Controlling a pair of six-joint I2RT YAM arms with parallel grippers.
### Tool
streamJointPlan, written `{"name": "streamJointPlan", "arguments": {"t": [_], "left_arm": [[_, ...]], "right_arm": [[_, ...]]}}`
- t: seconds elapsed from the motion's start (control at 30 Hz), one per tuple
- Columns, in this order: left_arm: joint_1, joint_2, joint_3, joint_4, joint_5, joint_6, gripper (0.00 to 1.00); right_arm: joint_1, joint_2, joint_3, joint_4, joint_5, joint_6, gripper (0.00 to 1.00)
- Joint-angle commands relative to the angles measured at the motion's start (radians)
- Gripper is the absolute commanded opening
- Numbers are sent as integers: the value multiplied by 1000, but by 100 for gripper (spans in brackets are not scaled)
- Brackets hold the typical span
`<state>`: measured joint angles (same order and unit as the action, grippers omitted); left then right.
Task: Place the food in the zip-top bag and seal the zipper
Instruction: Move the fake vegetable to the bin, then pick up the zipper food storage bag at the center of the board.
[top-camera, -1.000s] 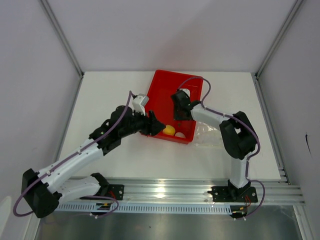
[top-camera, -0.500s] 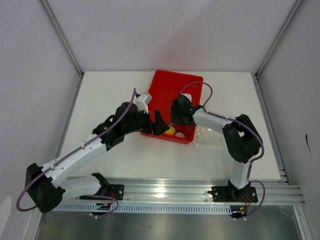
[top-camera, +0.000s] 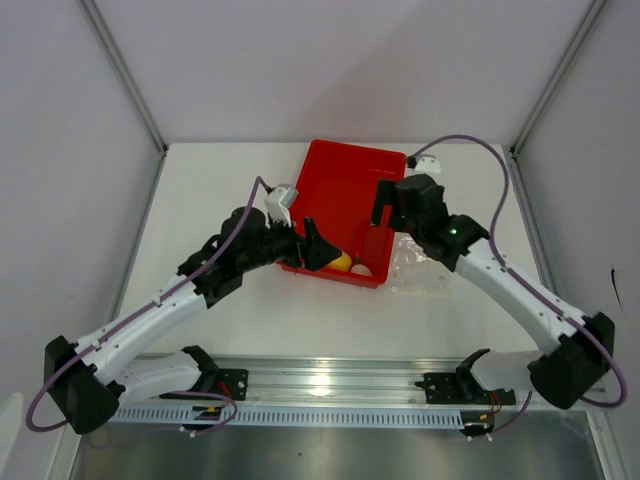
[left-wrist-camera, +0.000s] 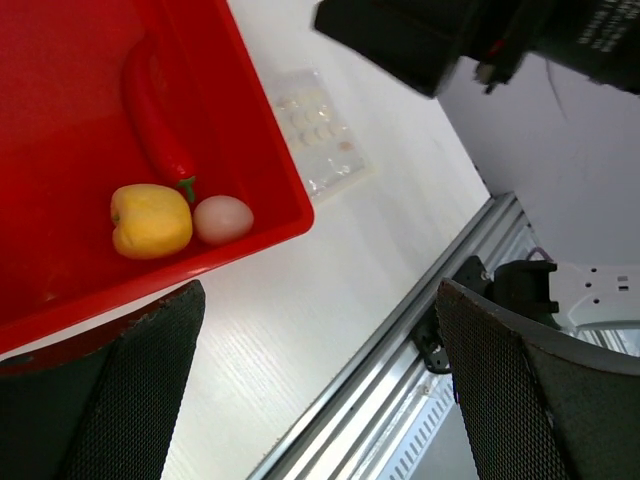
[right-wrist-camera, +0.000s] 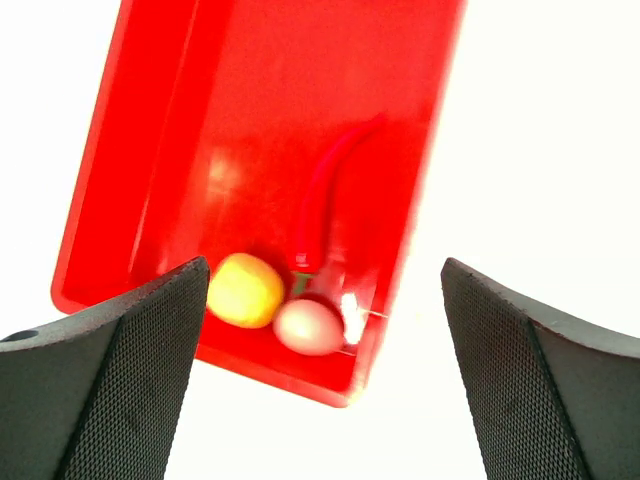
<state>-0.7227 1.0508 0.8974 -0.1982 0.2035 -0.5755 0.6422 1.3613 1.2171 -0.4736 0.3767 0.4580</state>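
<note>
Since a second ago the right end effector (top-camera: 390, 207) has been drawn back to the red tray's (top-camera: 340, 180) far right rim. It and the left end effector (top-camera: 312, 248) are spread wide, empty. The bag (top-camera: 420, 270) lies just right of the tray. The fruit (left-wrist-camera: 150, 220), egg (left-wrist-camera: 222, 219) and chili (left-wrist-camera: 150, 115) are bunched in the tray's near right corner, nearest the left end effector. The chili runs near-to-far.

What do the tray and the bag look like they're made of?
Tray: probably hard moulded plastic, glossy red; bright glare on its smooth floor. Bag: thin clear plastic film, shiny and crinkled; the table shows through it.
</note>
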Motion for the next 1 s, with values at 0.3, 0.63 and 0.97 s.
{"name": "streamJointPlan", "arguments": {"t": [0.3, 0.63, 0.97], "left_arm": [[-4, -5, -35, 151, 152, -70, 99], [-4, -23, -43, 144, 155, -47, 97], [-4, 18, -74, 187, 197, -80, 96]], "right_arm": [[-79, -330, -345, -130, 158, -456, 93], [-72, -473, -441, -52, 63, -968, 99], [-27, -427, -571, 21, 122, -1157, 99]]}}
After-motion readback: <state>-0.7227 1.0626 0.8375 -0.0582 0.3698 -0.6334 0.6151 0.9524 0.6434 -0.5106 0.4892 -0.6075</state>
